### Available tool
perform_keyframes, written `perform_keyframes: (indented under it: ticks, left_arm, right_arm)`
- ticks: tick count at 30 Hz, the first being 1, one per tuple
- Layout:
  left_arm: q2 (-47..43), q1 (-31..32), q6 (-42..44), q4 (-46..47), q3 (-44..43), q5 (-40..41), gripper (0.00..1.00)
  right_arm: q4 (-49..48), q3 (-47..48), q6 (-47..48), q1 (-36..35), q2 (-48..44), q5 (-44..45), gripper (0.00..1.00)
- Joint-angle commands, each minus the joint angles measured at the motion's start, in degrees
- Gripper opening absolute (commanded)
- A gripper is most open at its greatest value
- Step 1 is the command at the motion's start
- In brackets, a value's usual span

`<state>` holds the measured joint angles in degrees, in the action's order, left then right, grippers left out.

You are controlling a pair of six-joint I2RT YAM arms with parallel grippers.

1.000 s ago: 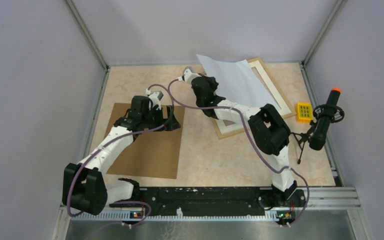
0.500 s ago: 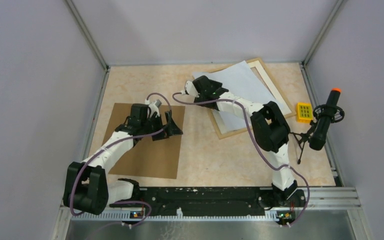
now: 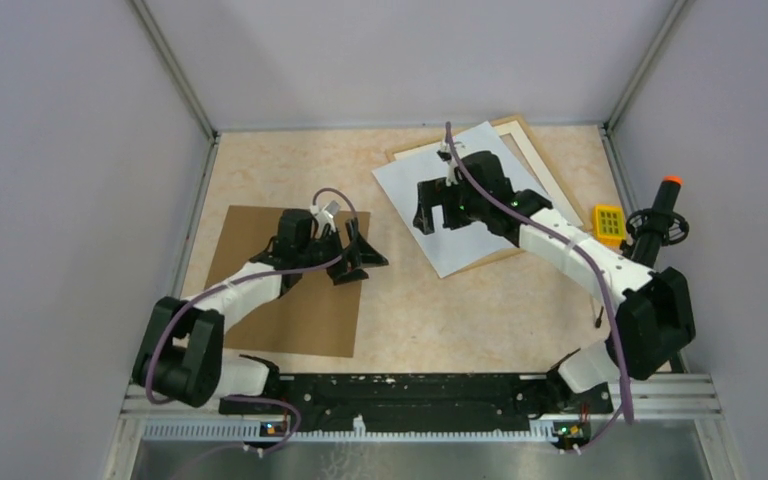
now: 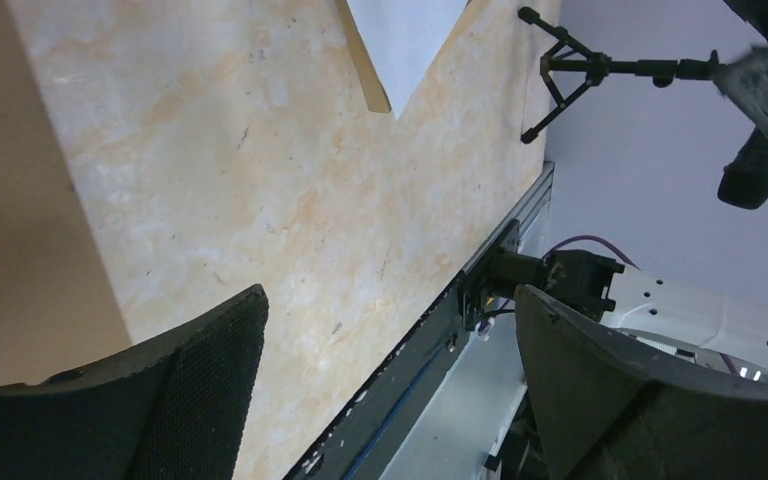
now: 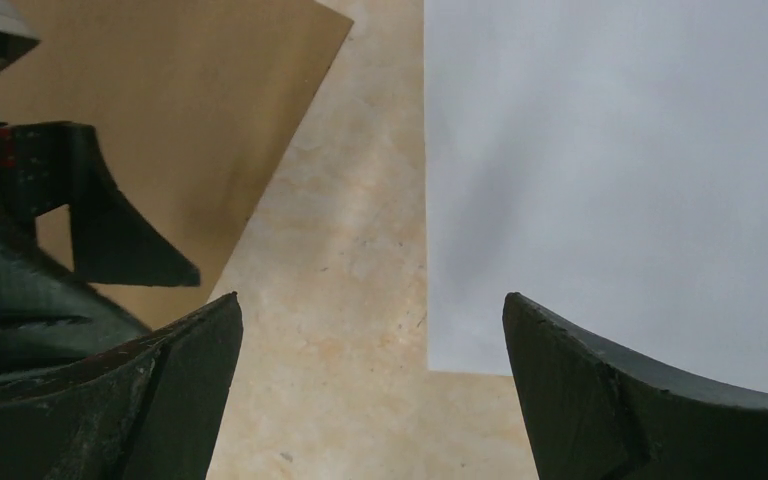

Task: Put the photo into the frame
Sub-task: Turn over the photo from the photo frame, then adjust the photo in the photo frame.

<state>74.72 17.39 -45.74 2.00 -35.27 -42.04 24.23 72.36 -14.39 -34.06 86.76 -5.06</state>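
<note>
Photo dropped flat, seemingly face-down, over frame by table's far edge. Left gripper, right gripper: jaws spread.

Top view, upper right of centre: the photo lies on the frame, covering its left part and overhanging onto the table. Left of centre: the backing board lies flat on the table. Right side: a small block sits just beside the frame.

My enclosed work booth
Pale grey walls surround my beige marbled counter; aluminium posts mark the far corners.
</note>
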Motion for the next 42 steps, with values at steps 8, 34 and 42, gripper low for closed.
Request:
perform_keyframes:
  ticks: [8, 34, 42]
  left_arm:
    - [19.74, 7.49, -13.59, 28.44, -5.73, 13.37, 0.79]
    - [43.83, 9.85, -13.40, 41.72, -22.85, 25.33, 0.23]
    - [39.53, 12.16, -10.92, 40.34, -23.15, 27.28, 0.27]
  right_arm:
    - [-13.01, -23.65, -12.53, 8.47, -14.22, -1.73, 0.99]
    - [-21.17, -29.89, -6.38, 15.21, -17.97, -4.78, 0.99]
    - [-21.30, -31.14, -5.88, 15.26, -19.78, -3.29, 0.99]
